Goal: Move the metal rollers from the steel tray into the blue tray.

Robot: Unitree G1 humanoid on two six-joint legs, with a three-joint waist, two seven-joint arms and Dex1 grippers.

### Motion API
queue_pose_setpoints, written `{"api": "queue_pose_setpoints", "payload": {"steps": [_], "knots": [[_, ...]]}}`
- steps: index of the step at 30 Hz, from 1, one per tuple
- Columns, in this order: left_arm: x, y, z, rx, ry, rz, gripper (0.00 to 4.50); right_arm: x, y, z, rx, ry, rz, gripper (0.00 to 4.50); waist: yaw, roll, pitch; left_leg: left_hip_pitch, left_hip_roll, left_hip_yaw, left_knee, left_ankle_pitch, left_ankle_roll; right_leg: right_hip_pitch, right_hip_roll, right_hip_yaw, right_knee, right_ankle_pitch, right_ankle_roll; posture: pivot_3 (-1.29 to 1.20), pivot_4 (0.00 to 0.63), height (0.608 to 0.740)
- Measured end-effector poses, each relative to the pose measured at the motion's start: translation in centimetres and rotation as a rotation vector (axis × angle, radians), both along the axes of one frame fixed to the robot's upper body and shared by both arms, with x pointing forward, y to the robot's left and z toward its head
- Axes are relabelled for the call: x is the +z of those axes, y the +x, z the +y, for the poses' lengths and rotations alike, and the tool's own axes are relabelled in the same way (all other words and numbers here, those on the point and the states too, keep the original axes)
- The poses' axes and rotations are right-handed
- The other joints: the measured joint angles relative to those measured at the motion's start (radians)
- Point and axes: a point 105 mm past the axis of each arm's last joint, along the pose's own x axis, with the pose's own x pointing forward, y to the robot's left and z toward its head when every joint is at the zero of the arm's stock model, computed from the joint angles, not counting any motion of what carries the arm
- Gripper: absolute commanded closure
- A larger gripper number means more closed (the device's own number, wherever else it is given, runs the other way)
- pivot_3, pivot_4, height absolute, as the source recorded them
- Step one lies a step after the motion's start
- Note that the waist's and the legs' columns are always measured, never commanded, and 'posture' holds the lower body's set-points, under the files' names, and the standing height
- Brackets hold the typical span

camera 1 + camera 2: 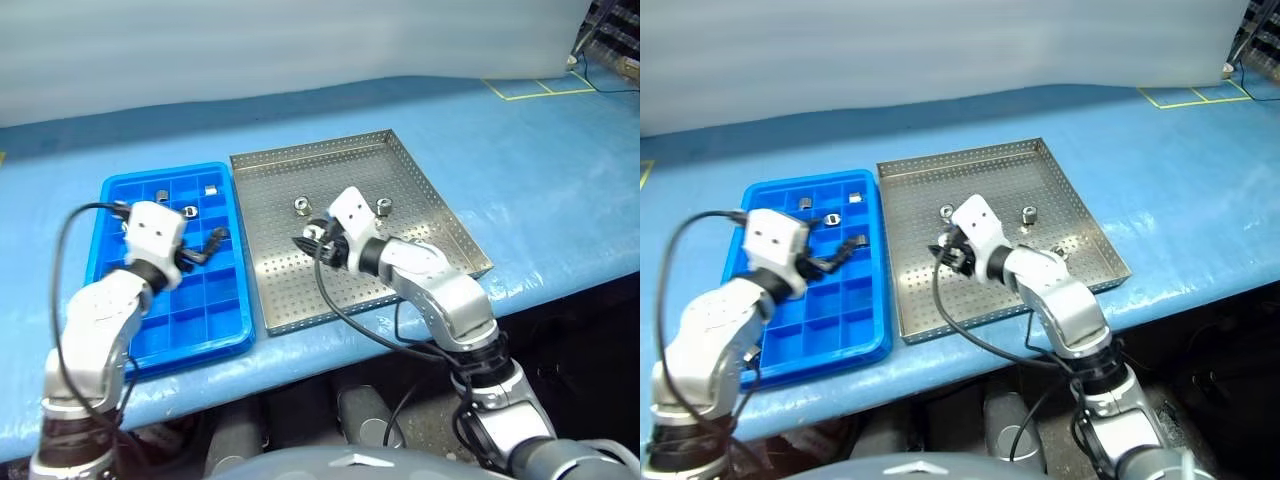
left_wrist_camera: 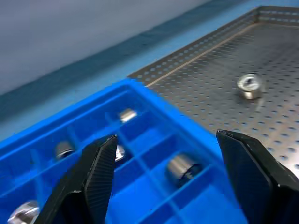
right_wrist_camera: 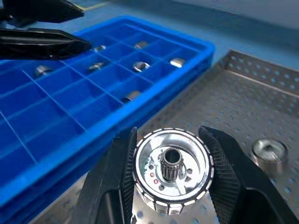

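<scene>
Right wrist view: right gripper [image 3: 170,175] clamped on a roller [image 3: 171,171] over the steel tray [image 1: 420,190] — blue tray [image 1: 225,335] at nine o'clock. Left gripper [image 2: 168,179] open, empty. Best carried level — released low over an empty compartment.

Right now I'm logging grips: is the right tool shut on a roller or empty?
Shut on a roller. The right tool has its two fingers pressed against both sides of a metal roller, above the steel tray.
</scene>
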Motion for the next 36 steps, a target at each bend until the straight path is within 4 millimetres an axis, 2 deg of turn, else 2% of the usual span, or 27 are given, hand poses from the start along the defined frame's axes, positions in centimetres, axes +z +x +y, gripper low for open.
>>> {"api": "queue_pose_setpoints", "payload": {"steps": [3, 5, 8, 14, 17, 25, 36], "knots": [[0.3, -0.6, 2.4, 0.137, 0.026, -0.009, 0.78, 0.2, 0.0, 2.3, 0.065, 0.020, 0.005, 2.76, 0.029, 0.000, 0.000, 0.000, 0.000, 0.000, 0.000, 0.000, 0.000, 0.000, 0.000, -0.001, 0.000, 0.001, -0.002, -0.04, 0.150, 0.740], [-0.7, -1.3, 3.8, 0.219, 0.024, 0.034, 0.78, -0.4, 0.6, 4.1, 0.076, 0.026, 0.022, 2.76, 0.048, 0.000, 0.000, -0.001, 0.000, 0.000, -0.001, 0.000, 0.000, -0.001, 0.000, -0.001, 0.000, 0.002, -0.005, -0.01, 0.150, 0.740], [-2.0, -2.1, 4.3, 0.259, 0.012, 0.084, 0.78, -1.6, 0.5, 6.5, 0.118, 0.026, 0.053, 2.76, 0.079, -0.001, 0.000, -0.001, 0.000, 0.000, -0.001, -0.001, -0.002, -0.001, -0.001, -0.002, 0.000, 0.002, -0.006, 0.00, 0.150, 0.740], [-3.1, -3.4, 5.4, 0.335, 0.026, 0.138, 0.78, -2.2, -1.8, 11.1, 0.261, 0.030, 0.067, 2.76, 0.126, -0.001, 0.000, -0.001, 0.002, -0.002, -0.002, -0.002, -0.004, -0.002, -0.001, -0.006, 0.000, 0.000, -0.010, 0.03, 0.150, 0.740], [-3.6, -3.8, 5.7, 0.356, 0.032, 0.165, 0.78, -3.2, -1.7, 11.3, 0.268, 0.003, 0.080, 2.76, 0.144, -0.002, -0.001, 0.000, 0.002, -0.005, -0.001, -0.004, -0.006, -0.003, -0.002, -0.010, -0.001, 0.000, -0.011, 0.05, 0.150, 0.740], [-4.2, -4.6, 5.3, 0.348, 0.028, 0.190, 0.78, -5.7, -0.3, 11.1, 0.251, -0.052, 0.132, 2.76, 0.152, -0.003, -0.001, 0.001, 0.003, -0.005, -0.002, -0.004, -0.009, -0.001, -0.001, -0.011, 0.000, 0.000, -0.012, 0.09, 0.150, 0.740], [-5.1, -5.9, 5.1, 0.363, 0.020, 0.238, 0.78, -6.4, -0.7, 11.7, 0.304, -0.073, 0.119, 2.76, 0.177, -0.002, -0.001, 0.001, 0.006, -0.005, -0.003, -0.004, -0.008, -0.001, 0.002, -0.012, 0.000, -0.003, -0.016, 0.15, 0.150, 0.740]]}}
